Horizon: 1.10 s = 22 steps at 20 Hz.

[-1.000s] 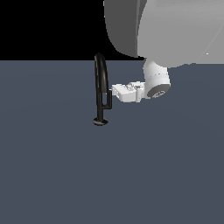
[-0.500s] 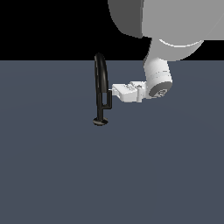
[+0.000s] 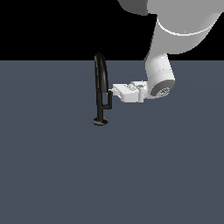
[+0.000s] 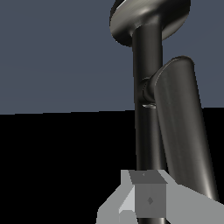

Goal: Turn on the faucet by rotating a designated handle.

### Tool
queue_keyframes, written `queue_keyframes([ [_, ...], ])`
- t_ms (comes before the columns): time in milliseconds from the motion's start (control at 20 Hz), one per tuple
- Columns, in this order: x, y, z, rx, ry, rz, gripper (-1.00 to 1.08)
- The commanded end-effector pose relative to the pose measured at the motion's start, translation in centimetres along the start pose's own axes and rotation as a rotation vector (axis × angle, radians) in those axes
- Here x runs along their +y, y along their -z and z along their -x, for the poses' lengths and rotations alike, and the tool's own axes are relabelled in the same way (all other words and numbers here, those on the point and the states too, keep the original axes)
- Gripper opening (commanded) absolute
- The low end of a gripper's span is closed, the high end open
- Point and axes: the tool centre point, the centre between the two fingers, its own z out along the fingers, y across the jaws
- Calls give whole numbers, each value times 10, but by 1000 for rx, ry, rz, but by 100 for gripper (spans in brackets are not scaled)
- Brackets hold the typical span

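Note:
The glossy black faucet (image 3: 101, 83) stands on the grey floor, with its arched spout on top and a round base disc (image 3: 100, 122). The short L-shaped handle (image 3: 108, 100) branches off the stem on the exterior view's right. My gripper (image 3: 113, 92) reaches in horizontally from the right, and its tips touch the top of the handle. In the wrist view the fingers (image 4: 146, 197) sit together against the stem (image 4: 148, 131), with the handle (image 4: 181, 131) beside them. The gripper looks shut and holds nothing.
The flat dark grey floor (image 3: 57, 175) spreads all around the faucet. The white arm (image 3: 175, 39) rises toward the upper right of the exterior view.
The upper arm has swung up and to the exterior view's right. The gripper tips have stayed at about the same height beside the handle. The faucet looks unchanged.

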Motion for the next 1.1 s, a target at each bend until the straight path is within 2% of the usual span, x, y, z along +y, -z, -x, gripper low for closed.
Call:
queue_keyframes([
  [0,6,0,3,-2,0,5,-100],
  [400,21,0,8,-2,0,5,-100],
  [500,18,0,9,0,4,2,-100],
  [1050,46,0,-4,-1,2,4,-100],
])
